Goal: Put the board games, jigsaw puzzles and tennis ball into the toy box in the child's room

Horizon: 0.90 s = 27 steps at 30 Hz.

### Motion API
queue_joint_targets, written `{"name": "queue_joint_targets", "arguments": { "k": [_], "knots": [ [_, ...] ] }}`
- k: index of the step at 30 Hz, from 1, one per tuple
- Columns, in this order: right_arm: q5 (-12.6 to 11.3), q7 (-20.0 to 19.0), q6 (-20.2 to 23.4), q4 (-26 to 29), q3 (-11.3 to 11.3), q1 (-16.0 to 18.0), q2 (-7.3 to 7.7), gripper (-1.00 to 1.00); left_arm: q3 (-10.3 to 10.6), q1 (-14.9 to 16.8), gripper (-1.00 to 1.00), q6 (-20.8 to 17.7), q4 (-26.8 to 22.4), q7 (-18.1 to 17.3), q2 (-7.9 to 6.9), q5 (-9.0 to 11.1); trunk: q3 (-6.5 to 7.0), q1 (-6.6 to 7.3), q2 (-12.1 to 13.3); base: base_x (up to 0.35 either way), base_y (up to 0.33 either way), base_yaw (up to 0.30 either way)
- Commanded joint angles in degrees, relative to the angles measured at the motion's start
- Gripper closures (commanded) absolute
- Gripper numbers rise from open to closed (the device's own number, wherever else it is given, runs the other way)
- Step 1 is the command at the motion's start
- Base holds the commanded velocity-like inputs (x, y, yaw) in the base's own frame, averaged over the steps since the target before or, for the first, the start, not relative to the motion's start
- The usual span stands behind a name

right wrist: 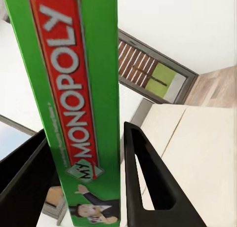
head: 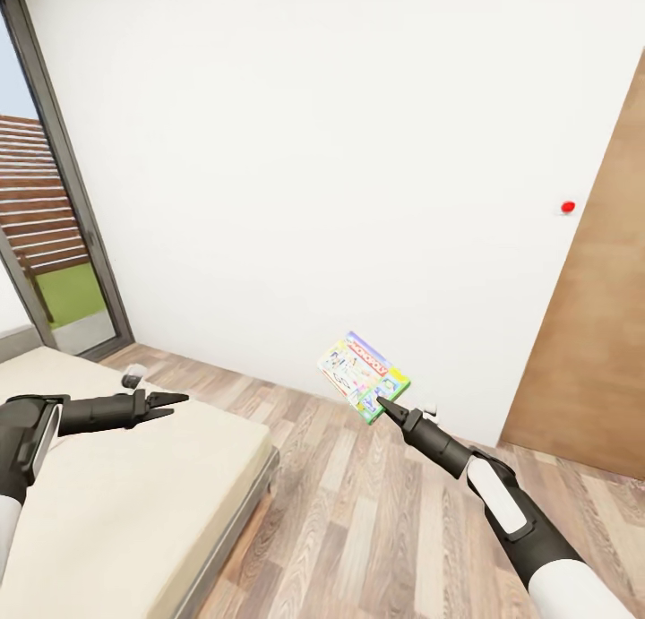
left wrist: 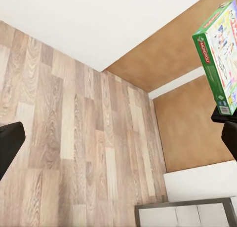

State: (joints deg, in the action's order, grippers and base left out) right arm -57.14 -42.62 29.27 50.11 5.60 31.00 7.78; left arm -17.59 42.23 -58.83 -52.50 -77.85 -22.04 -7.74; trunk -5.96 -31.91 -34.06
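Head view: white wall [head: 313, 153] ahead, dark-framed window [head: 54, 234] at 9 o'clock, brown wooden door [head: 596, 332] at 3 o'clock with a small red dot [head: 567, 207] on the wall just beside it. Plank floor [head: 385, 511] between bed and door, nothing on it. Bed [head: 134, 502] at 7 o'clock, cream mattress, grey frame edge.

Right arm reaches forward from 4 o'clock, right pincer [head: 387, 411] clamped on the lower corner of the board game [head: 364, 376], held in the air over the floor, tilted, near frame centre. Right wrist view: fingers [right wrist: 148, 182] either side of the green box edge, red "MONOPOLY" logo.

Left arm extends over the bed; left pincer [head: 170, 402] tips wide apart, holding nothing.
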Motion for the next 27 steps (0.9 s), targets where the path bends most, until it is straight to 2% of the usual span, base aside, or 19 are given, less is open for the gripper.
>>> {"name": "queue_joint_targets", "arguments": {
  "k": [1, 22, 27],
  "knots": [
    [-0.77, 0.08, 0.46, -0.01, 0.12, 0.08, 0.04, 1.0, -0.15, 0.05, -1.0, -0.58, -0.06, -0.54, 0.0, -0.6, 0.14, 0.2, 0.32, 0.0, 0.0, -0.23],
    [-0.77, 0.2, 0.44, -0.26, 0.12, 0.07, 0.0, 1.0, -0.25, 0.05, -1.0, -0.76, -0.06, -0.54, -0.32, -0.52, 5.14, 4.81, 8.75, -0.001, 0.0, -0.23],
    [-0.77, 0.22, 0.44, -0.34, 0.12, 0.09, 0.02, 1.0, -0.25, 0.05, -1.0, -0.77, -0.06, -0.54, -0.37, -0.52, 6.33, 5.91, 10.75, -0.152, 0.0, -0.23]
  ]
}}
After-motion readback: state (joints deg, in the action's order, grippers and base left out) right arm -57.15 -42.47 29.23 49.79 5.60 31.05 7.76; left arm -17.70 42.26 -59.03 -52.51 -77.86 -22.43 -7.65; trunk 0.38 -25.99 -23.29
